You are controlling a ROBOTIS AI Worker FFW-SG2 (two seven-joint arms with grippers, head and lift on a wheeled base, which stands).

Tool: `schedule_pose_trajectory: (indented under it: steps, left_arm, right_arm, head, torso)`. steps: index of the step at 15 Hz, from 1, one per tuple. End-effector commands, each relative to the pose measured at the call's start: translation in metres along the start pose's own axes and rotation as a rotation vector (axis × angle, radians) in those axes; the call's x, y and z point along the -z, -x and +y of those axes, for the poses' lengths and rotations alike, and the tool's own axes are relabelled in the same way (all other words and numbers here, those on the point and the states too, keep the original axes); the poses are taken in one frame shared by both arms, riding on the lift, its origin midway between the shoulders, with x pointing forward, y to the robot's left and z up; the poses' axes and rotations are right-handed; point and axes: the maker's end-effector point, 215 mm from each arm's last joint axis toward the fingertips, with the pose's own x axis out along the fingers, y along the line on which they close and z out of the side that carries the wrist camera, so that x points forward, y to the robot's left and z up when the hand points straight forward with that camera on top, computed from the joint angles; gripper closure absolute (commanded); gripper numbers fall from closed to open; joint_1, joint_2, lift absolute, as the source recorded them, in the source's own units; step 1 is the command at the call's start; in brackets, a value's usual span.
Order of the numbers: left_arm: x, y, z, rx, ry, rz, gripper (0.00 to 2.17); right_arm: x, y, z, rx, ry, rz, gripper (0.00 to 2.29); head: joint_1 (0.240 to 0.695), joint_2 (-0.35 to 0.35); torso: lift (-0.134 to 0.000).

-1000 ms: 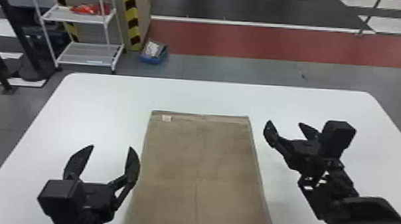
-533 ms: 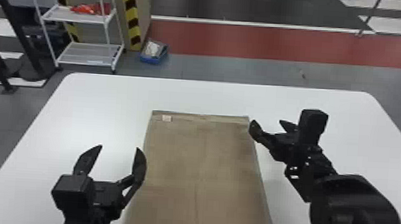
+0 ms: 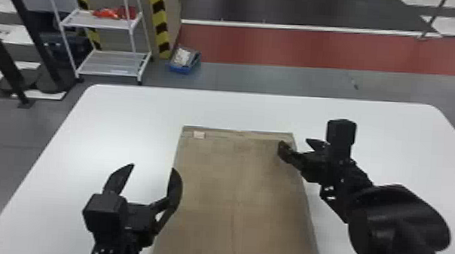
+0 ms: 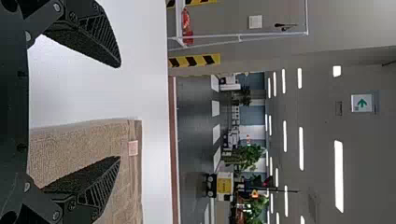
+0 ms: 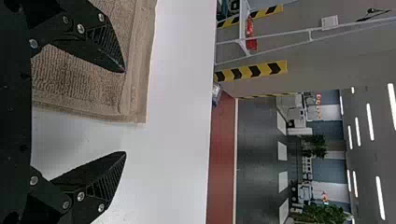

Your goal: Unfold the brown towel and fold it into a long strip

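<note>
Your R gripper has moved in over the brown towel's upper R corner; L gripper, lower L of frame, has shifted right. Both: fingers spread wide, empty.

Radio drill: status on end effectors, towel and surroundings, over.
Brown towel flat, no strip yet. Left end effector open at its left edge; right end effector open, straddling its right edge. White rack beyond table, out of the way.

And there, back left, a white rack, red items up on its shelf, yellow-and-black striping right alongside, a blue bin on the floor, a red floor band beyond, and look, leafy plants, a green arrow sign!
</note>
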Motion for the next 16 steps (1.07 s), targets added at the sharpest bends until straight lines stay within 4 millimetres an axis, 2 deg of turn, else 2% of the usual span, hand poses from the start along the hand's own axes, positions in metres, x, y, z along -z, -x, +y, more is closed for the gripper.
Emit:
schedule_pose_trajectory:
  steps: [1,14,16]
  left_arm:
    - [0.0010,-0.0013,-0.0017,0.005,-0.002,0.001,0.20]
    - [0.0034,-0.0041,-0.0076,0.019,-0.001,0.006,0.20]
    - [0.0035,-0.0045,-0.0075,0.019,-0.002,0.006,0.20]
  right_arm:
    - [0.0020,-0.0019,0.0079,-0.010,0.011,0.008,0.38]
    - [0.0096,-0.0073,0.0084,-0.003,0.019,0.039,0.48]
    - [0.0081,-0.0079,0.0099,-0.005,0.018,0.036,0.58]
  head:
    - [0.695,0.041]
    - [0.695,0.045]
    - [0.695,0.045]
  torso:
    - [-0.123]
    - [-0.123]
    - [-0.123]
